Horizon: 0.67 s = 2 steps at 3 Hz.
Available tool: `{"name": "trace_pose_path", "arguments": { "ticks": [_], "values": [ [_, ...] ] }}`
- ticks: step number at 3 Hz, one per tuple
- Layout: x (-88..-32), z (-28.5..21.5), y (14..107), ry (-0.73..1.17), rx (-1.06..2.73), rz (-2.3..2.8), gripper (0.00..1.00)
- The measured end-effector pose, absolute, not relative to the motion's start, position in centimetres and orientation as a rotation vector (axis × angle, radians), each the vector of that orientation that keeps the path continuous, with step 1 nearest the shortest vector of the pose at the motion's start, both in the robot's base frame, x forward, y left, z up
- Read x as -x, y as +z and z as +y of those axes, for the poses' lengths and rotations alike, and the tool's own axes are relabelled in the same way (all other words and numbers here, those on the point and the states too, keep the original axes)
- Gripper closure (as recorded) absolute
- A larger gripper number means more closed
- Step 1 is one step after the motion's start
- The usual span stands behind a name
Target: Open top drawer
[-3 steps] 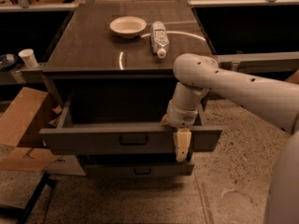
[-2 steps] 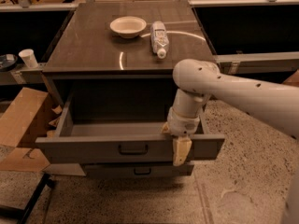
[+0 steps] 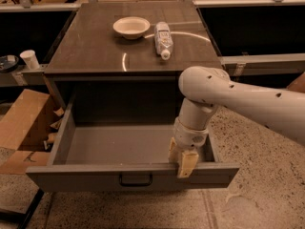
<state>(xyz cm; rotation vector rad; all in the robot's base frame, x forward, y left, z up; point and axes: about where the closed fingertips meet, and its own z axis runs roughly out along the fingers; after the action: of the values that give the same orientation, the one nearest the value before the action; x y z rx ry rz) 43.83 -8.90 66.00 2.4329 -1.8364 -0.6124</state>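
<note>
The drawer [image 3: 76, 178] sits farther out than it did a moment ago: I now see most of its grey floor, where before only a strip showed behind the front panel. The gripper [image 3: 180, 163] has come forward with it and the arm [image 3: 238, 97] bends over the right side. The jaws straddle the top edge of the front panel, right of the black handle [image 3: 136, 179], one finger inside the box and one down the outer face, standing open around the panel. The drawer hangs well open under the bench [image 3: 90, 56]. On the bench the bowl [image 3: 131, 26] and the bottle [image 3: 163, 39], lying on its side just beside it, have not shifted. The bottle carries a label, but I cannot read any writing on it. A cup [image 3: 30, 58] stands off to the left, above cardboard [image 3: 24, 123] on the floor.
</note>
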Motion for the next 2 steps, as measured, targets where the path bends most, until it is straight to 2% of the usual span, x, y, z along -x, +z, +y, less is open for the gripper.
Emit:
{"name": "trace_pose_path", "arguments": {
  "ticks": [2],
  "values": [
    [-44.7,-9.7,67.7,-0.591,-2.489,-1.869,0.18]
  ]
}}
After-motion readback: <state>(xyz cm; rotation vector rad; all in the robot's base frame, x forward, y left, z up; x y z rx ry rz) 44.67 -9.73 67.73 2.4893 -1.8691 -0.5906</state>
